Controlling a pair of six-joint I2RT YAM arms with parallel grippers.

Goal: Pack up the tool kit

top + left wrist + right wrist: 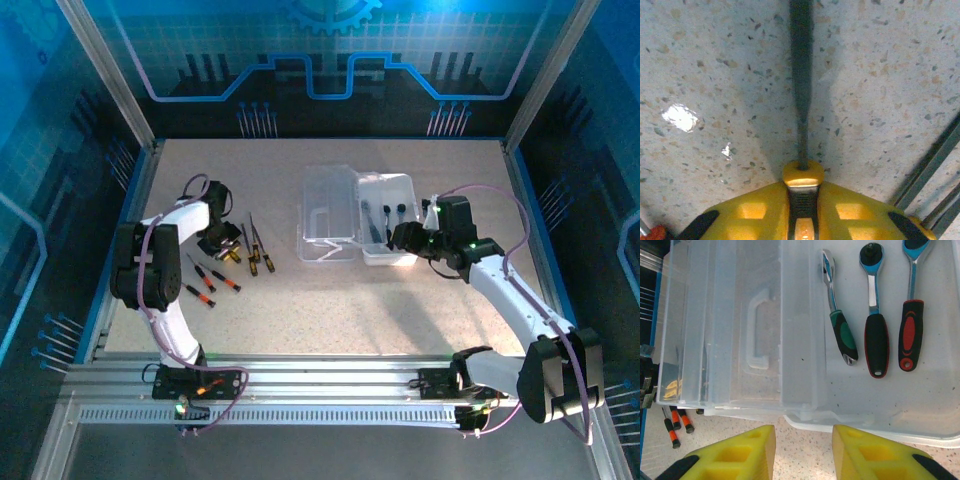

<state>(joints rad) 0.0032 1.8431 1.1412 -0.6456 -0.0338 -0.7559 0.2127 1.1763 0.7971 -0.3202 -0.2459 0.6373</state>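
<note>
**A:** What is in the case (930,405)?

**B:** Three ratchet wrenches (876,340) lie side by side in the open tray, heads away from the camera. One grip is green, one black with red trim, one red and black. The lid (720,315) lies folded open to the tray's left, its moulded handle facing up.

**A:** And the jaws?

**B:** The right gripper (804,442) sits just short of the case's near rim. Its jaws are partly open and hold nothing, and the seam between lid and tray is straight ahead of the gap. The left gripper (802,197) is well apart from the case, over on the left of the table (330,310). Its jaws are pinched onto the handle of a screwdriver (801,85), whose shaft points away along the table.

**A:** Anything loose?

**B:** Small screwdrivers (203,277) lie on the table just beside the left gripper.
</note>
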